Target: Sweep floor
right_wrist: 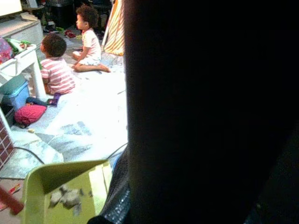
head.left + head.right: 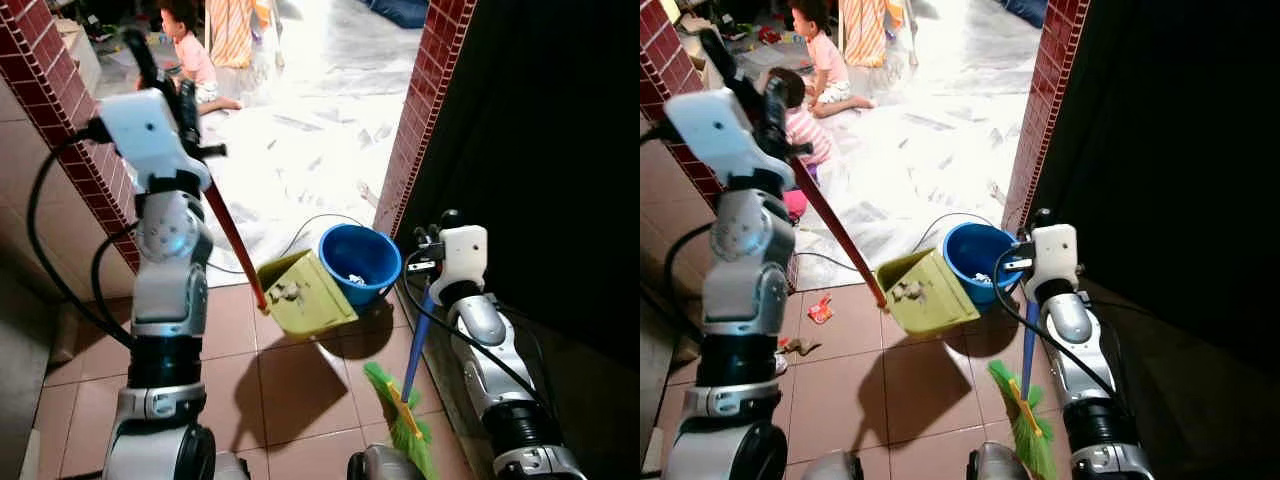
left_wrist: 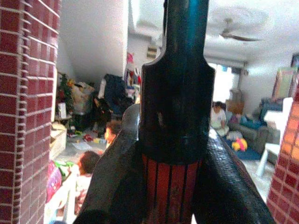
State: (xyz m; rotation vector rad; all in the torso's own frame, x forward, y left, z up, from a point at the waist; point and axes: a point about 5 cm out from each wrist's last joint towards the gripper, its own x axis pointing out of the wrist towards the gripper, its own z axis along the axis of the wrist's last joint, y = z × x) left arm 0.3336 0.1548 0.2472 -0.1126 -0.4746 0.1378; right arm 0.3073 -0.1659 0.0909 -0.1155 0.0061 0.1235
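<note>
So the left gripper (image 2: 165,85) is clamped round the red handle (image 2: 232,238) of the yellow-green dustpan (image 2: 303,293), which hangs tilted right beside the blue bucket (image 2: 360,262), grey debris sitting inside. The pan looks like light, stiff plastic, and I'd say that long handle will make it swing easily. The right gripper (image 2: 432,240) is closed on the blue pole of the green broom (image 2: 405,410), bristles near the tiled floor (image 2: 290,390).

Matt yellow-green plastic dustpan (image 2: 303,292) beside a glossy blue plastic bucket (image 2: 359,262); smooth, faintly shiny terracotta floor tiles (image 2: 285,385); glazed red brick-tile pillar (image 2: 418,110); glossy silver arms
</note>
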